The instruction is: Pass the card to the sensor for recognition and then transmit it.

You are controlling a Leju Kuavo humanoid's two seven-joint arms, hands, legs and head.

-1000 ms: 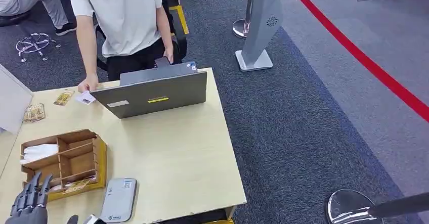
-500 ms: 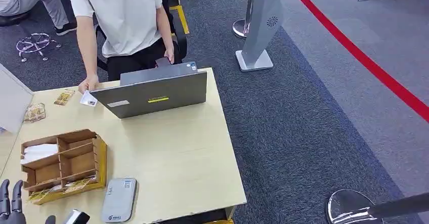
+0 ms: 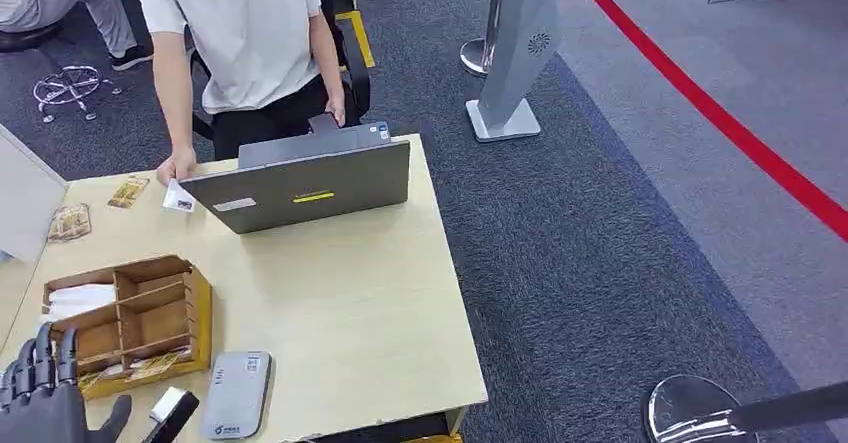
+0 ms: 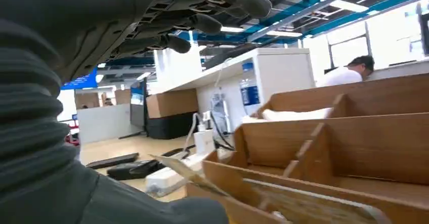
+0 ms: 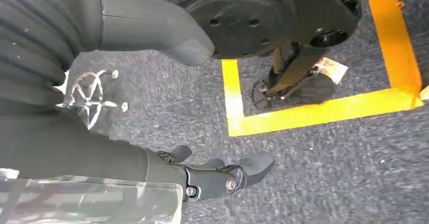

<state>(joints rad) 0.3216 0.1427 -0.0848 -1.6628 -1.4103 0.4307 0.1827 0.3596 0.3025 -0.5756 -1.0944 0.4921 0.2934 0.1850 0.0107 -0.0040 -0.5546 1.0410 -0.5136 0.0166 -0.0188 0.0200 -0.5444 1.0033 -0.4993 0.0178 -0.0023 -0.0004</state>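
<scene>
Hovering at the near corner of the bench (image 3: 380,293), the left robot hand (image 3: 40,403) stands with its fingers (image 4: 202,24) spread and upright, and they hold nothing that I can make out. Just beside its thumb is a small dark-and-silver object; what it is I cannot tell. The right robot hand (image 5: 126,148) hangs low over grey carpet, its fingers loose and apart, empty.

Directly ahead of the left robot hand's fingertips sits the wooden organiser (image 3: 125,318). A thin card (image 4: 184,171) juts at a slant from its nearest compartment, within easy reach of the fingers. It is probably light, stiff and slick, and it would flex if squeezed hard. A pinch between thumb and finger on the free upper edge looks like the best hold, since its flat faces lie close against the divider. Lifted carelessly, it could slip or drag its neighbours out with it.

Beside the left robot hand, on its thumb side, the grey sensor (image 3: 235,395) lies flat on the bench, near the organiser. Far beyond, past a laptop (image 3: 300,183), a person's hand (image 3: 172,168) holds a white card (image 3: 178,199) at the bench's far edge
</scene>
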